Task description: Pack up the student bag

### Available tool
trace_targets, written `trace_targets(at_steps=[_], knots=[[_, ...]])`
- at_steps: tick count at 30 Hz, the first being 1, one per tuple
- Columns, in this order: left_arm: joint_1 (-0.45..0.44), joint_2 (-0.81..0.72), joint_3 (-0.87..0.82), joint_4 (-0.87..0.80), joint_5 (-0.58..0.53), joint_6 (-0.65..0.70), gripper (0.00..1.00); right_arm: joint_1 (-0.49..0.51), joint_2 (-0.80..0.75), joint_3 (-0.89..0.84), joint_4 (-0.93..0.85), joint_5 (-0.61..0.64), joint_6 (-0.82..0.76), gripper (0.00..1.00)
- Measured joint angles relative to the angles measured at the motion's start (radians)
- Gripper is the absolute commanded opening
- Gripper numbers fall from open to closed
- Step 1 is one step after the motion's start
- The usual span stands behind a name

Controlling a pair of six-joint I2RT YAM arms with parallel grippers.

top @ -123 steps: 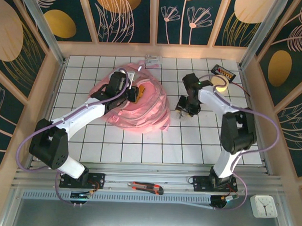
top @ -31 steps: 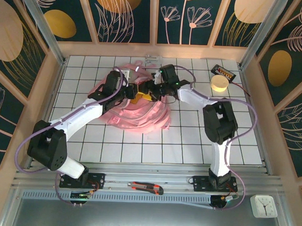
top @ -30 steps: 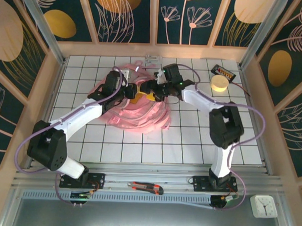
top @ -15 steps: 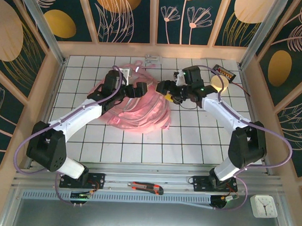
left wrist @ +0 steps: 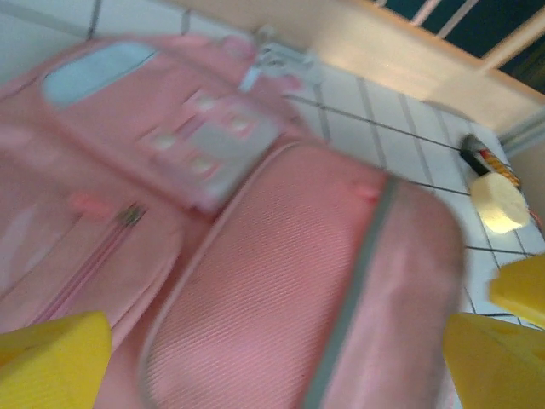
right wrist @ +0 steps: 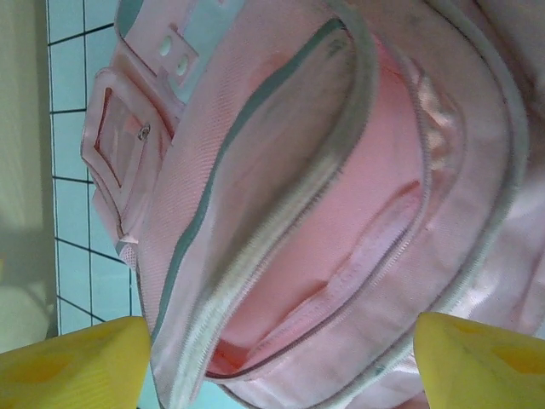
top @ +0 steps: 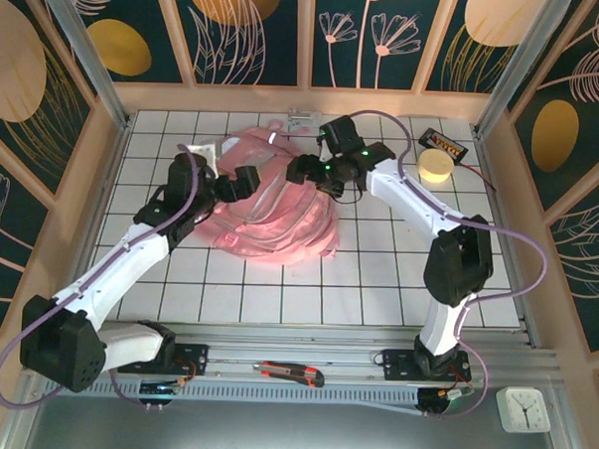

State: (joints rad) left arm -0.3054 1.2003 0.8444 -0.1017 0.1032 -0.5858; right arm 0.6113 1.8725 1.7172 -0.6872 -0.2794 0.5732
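Left gripper [top: 250,177], right gripper [top: 300,170]: jaws spread, empty, above student bag [top: 280,224]. Compartment mouth [right wrist: 341,213] gapes slightly. Advise: pinch one zip edge, lift wide before loading.

- Table [top: 376,288]: white surface ruled with a dark grid.
- Pale yellow round block [top: 436,168]: far right corner, just beside a black device with orange markings [top: 445,143].
- Small clear clip-like item [top: 302,116]: far edge, centre.
- Red-and-black utility knife [top: 288,373]: lying on the near metal rail [top: 532,369].
- White square clock [top: 523,409]: near right corner, off the table.
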Motion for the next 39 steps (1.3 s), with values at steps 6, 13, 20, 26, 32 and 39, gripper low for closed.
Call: trace_targets(at_steps=[6, 13, 20, 26, 32, 39], knots=[[0.146, 0.000, -0.121, 0.009, 0.109, -0.121, 0.93, 0.008, 0.129, 0.112, -0.090, 0.081, -0.020, 0.73], [0.244, 0.000, -0.201, 0.072, 0.216, -0.241, 0.91, 0.010, 0.156, 0.100, -0.133, 0.119, -0.025, 0.55], [0.283, 0.050, -0.265, 0.163, 0.302, -0.347, 0.83, 0.010, 0.156, 0.100, -0.133, 0.122, -0.025, 0.56], [0.288, 0.103, -0.324, 0.262, 0.360, -0.446, 0.76, 0.010, 0.152, 0.100, -0.134, 0.130, -0.026, 0.56], [0.288, 0.175, -0.331, 0.370, 0.391, -0.514, 0.65, 0.008, 0.135, 0.100, -0.137, 0.133, -0.026, 0.56], [0.288, 0.251, -0.328, 0.446, 0.415, -0.552, 0.47, 0.005, 0.109, 0.100, -0.155, 0.134, -0.026, 0.56]])
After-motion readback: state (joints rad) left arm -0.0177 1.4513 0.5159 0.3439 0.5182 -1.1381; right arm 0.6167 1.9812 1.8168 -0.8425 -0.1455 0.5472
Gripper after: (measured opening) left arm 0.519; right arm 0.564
